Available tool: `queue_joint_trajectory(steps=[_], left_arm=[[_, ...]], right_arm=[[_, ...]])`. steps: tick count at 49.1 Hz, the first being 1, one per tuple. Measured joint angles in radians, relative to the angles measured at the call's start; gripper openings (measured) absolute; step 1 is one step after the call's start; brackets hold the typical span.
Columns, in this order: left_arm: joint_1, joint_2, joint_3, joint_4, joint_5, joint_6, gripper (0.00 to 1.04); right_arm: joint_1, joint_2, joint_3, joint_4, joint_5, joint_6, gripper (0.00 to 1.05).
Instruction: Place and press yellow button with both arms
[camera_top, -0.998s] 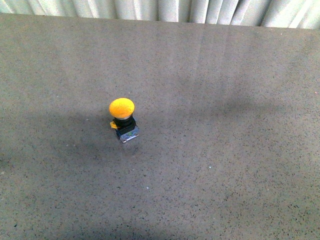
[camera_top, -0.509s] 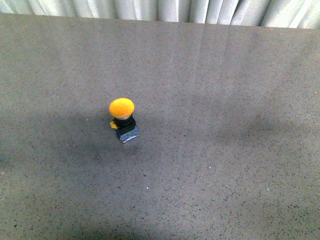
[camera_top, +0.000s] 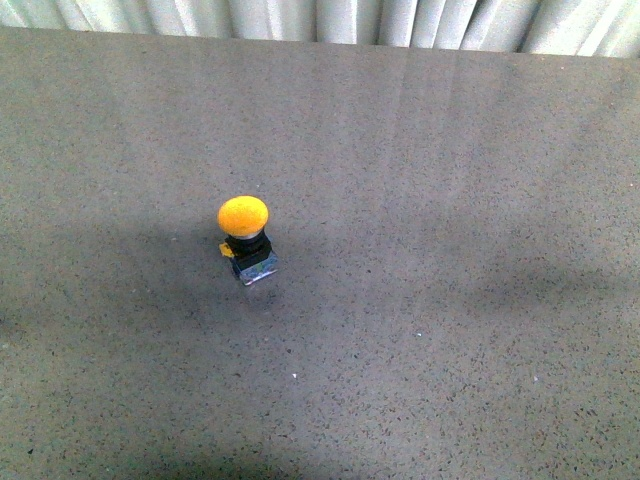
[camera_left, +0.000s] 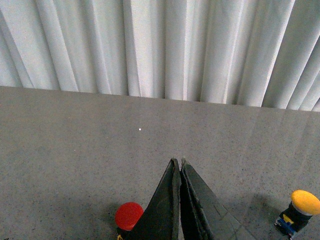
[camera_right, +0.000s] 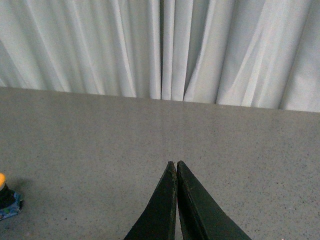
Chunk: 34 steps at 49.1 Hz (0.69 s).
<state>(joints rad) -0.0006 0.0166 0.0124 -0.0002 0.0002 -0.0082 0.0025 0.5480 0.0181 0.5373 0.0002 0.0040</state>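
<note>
The yellow button (camera_top: 244, 218) stands upright on the grey table, a little left of centre in the front view, its domed cap above a black collar and a small silver base (camera_top: 256, 268). It also shows in the left wrist view (camera_left: 303, 203) and at the edge of the right wrist view (camera_right: 7, 200). No arm shows in the front view. My left gripper (camera_left: 178, 163) is shut and empty above the table. My right gripper (camera_right: 174, 163) is shut and empty, with the button well off to one side.
A red push button (camera_left: 129, 216) stands on the table close beside my left gripper's fingers. The grey speckled table (camera_top: 450, 200) ends at a far edge, with a white pleated curtain (camera_top: 330, 18) behind it.
The button has not moved. Faint shadows on the table surface have shifted slightly.
</note>
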Motion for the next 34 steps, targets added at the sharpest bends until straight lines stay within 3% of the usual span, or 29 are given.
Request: queue_joint_trajectory(steps=[34], left_arm=[[0.0,0.0,0.0,0.0,0.0,0.0,0.01]], right_arm=[[0.0,-0.323,0.0,-0.311,0.0,0.0,0.01]])
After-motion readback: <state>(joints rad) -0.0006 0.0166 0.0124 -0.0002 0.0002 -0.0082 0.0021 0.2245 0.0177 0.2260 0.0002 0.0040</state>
